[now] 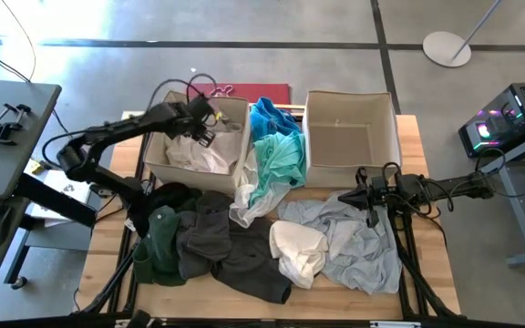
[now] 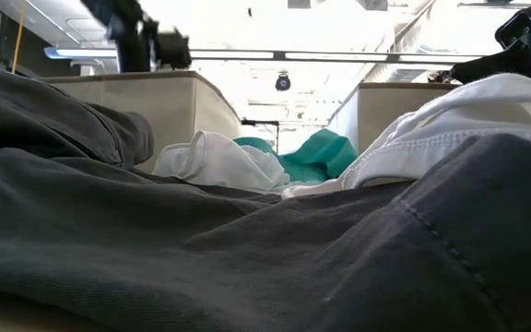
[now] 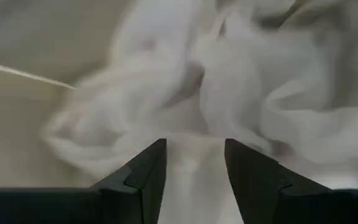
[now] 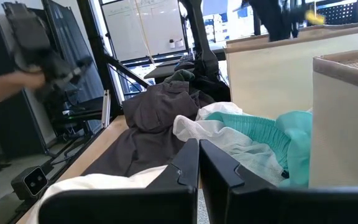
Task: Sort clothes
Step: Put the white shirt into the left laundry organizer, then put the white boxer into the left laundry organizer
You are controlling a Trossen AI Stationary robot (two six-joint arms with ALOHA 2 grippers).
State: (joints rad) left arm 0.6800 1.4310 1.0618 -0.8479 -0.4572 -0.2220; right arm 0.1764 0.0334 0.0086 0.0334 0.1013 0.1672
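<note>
L gripper (image 1: 206, 130) over left bin (image 1: 158, 153), fingers parted — closing on white garment (image 1: 194, 155) in it; R gripper (image 1: 372, 217) shut, empty, parked above pale grey garment (image 1: 354, 246).

Low view: a charcoal garment (image 2: 247, 258) fills the foreground and hides the table surface and the lower walls of both bins (image 2: 169, 106). The left gripper (image 2: 150, 41) is blurred and cut off by the top edge. The right arm (image 2: 524, 41) is cut by the right edge.

Left wrist view: white cloth (image 3: 241, 81) is blurred; its folds cannot be separated.

Right wrist view: a person's hand (image 4: 8, 84) holding a dark device (image 4: 42, 50) is blurred, cut by the left edge.
</note>
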